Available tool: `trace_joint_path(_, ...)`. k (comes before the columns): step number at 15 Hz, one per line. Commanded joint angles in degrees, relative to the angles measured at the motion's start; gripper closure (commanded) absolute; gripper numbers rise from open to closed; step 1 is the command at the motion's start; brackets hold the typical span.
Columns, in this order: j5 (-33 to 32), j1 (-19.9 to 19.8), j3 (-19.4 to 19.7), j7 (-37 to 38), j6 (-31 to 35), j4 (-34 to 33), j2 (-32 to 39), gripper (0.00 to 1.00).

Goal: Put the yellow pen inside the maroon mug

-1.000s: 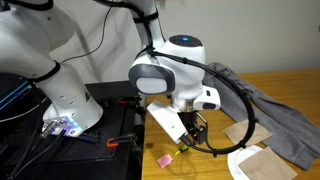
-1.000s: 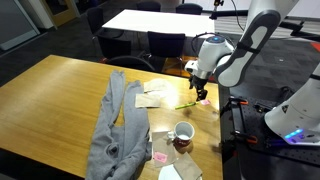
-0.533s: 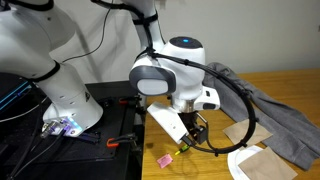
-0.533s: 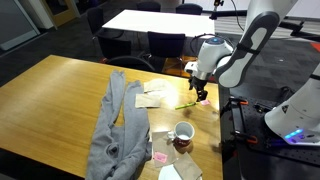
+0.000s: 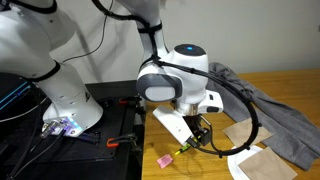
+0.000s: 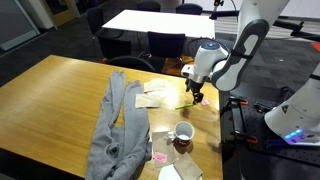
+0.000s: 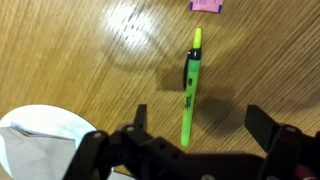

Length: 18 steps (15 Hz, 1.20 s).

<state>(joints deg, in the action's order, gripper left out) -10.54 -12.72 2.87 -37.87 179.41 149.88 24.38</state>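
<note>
Well, the wooden table (image 6: 50, 90) carries a crumpled grey cloth (image 6: 115, 125), and the white arm (image 5: 175, 75) bends low over its edge. The maroon mug (image 6: 183, 133) stands upright, apart from the gripper (image 7: 198, 125), whose jaws gape wide, holding nothing. Between them the yellow pen (image 7: 189, 85) lies flat on the wood, tip towards a pink paper square (image 7: 207, 5).

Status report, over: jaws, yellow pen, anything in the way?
Jaws open, empty. Slim yellow-green pen flat on wooden table below them, untouched. Pink paper square beyond its tip, not touching.
</note>
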Motion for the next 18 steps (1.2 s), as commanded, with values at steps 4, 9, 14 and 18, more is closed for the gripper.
trace_joint_path(4, -2.9, 6.4, 4.6, 8.5, 2.0, -5.0, 6.6, 0.0)
trace_joint_path(9, -4.6, 9.6, 6.6, 12.8, 3.1, -8.0, 10.7, 0.0)
trace_joint_path(14, -4.7, 9.6, 6.2, 13.6, 4.2, -10.0, 13.7, 0.09)
trace_joint_path(18, -4.8, 9.0, 5.8, 13.5, 4.1, -11.0, 15.1, 0.46)
